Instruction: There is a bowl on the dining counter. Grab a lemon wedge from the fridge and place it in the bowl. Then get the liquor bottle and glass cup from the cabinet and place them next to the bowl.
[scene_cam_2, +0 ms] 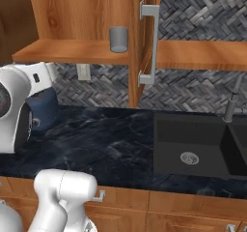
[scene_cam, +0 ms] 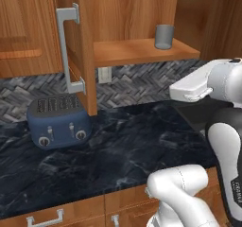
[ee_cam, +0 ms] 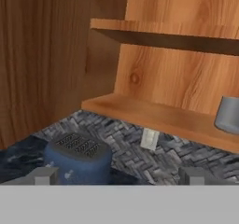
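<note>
Gripper (ee_cam: 119, 175) standing wide open, holding nothing, facing open cabinet (scene_cam: 85, 41). Glass cup (scene_cam: 164, 36) sitting upright on lower shelf (scene_cam: 142, 51), near front edge, right of open door (scene_cam: 75, 56). Toaster (scene_cam: 59, 122) sitting on bench (scene_cam: 123, 150) below. In hand view cup is at far right: swinging right to centre it, then approaching level, jaws straddling cup, staying clear of shelf lip. No bottle seen.

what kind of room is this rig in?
A home-style kitchen, rendered. Signs: a blue toaster on a dark marbled counter, a black sink with its faucet, and an open wooden wall cabinet holding a glass cup.
</note>
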Motion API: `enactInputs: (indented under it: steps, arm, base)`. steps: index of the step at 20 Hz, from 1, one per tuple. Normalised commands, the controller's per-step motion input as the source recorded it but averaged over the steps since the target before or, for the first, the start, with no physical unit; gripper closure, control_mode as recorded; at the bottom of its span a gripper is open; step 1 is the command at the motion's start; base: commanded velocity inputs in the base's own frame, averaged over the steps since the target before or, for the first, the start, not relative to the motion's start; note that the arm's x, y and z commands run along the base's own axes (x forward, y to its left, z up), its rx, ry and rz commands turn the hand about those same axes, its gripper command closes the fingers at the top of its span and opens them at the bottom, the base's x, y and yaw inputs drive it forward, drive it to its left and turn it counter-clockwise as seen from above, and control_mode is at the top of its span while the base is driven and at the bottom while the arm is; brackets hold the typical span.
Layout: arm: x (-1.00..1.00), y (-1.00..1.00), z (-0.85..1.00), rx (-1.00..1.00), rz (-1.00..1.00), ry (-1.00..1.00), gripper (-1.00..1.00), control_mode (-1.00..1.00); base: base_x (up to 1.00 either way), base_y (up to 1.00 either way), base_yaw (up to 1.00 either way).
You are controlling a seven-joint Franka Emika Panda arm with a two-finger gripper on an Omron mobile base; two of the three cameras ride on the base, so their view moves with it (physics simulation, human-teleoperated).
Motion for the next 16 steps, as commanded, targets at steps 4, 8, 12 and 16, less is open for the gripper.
enactInputs:
  steps: [4, 8, 12, 16]
  arm:
    - [-0.51, 0.08, 0.22, -0.34, 0.02, -0.04, -1.00, -1.00]
    - [-0.21, -0.01, 0.04, -0.44, 0.04, -0.06, -1.00, -1.00]
    - [0.04, -0.38, 0.17, -0.46, 0.09, -0.03, -1.00, -1.00]
    - [0.20, -0.67, 0.10, -0.39, 0.13, 0.00, -1.00, -1.00]
  base:
    - [0.00, 0.00, 0.00]
    - [0.00, 0.00, 0.00]
    - [0.00, 0.00, 0.00]
    - [0.00, 0.00, 0.00]
